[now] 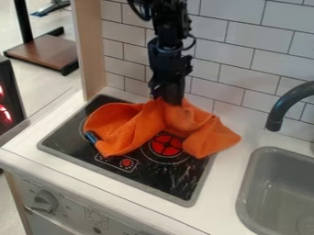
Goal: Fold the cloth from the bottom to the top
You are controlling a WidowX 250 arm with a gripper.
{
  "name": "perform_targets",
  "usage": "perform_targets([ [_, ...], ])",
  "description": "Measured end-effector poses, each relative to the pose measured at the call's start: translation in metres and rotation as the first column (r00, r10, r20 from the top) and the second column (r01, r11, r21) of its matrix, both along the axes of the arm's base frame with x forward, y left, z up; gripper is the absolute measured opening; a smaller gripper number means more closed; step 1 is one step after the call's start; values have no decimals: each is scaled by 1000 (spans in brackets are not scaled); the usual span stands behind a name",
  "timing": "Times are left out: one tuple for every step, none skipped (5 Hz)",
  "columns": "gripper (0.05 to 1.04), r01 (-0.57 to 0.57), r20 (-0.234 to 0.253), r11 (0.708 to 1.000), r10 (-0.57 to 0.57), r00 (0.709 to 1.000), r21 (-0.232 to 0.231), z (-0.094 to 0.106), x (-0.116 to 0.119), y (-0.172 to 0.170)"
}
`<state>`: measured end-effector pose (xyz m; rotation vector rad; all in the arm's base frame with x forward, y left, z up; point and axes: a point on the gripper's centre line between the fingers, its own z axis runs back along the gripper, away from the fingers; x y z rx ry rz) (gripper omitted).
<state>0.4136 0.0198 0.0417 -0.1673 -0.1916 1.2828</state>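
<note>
Knob (44,201) near left; beyond, the claw (170,98) meets the cloth (131,127), its opening and grip impossible to tell. Best smooth the bunching before backing off far.

At centre the cloth (126,126) is showing orange, the cooktop (160,181) black with red circles; upper right, white tiles (241,34) are making a brick pattern; lower right, the sink (248,183) grey.

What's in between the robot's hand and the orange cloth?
Nothing that I can see. The hand is right up against the top part of the orange cloth. A small blue and black thing pokes out at the cloth's left edge in the picture, away from the hand.
</note>
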Motion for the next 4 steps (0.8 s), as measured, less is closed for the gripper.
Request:
perform_targets([
  [64,9,13,1000,-9,1000,-1,-18,9,0],
  [93,6,25,1000,-6,1000,-1,-25,16,0],
  [272,-8,31,1000,8,999,-4,-29,18,0],
  [538,-10,31,1000,10,999,-4,-29,18,1],
])
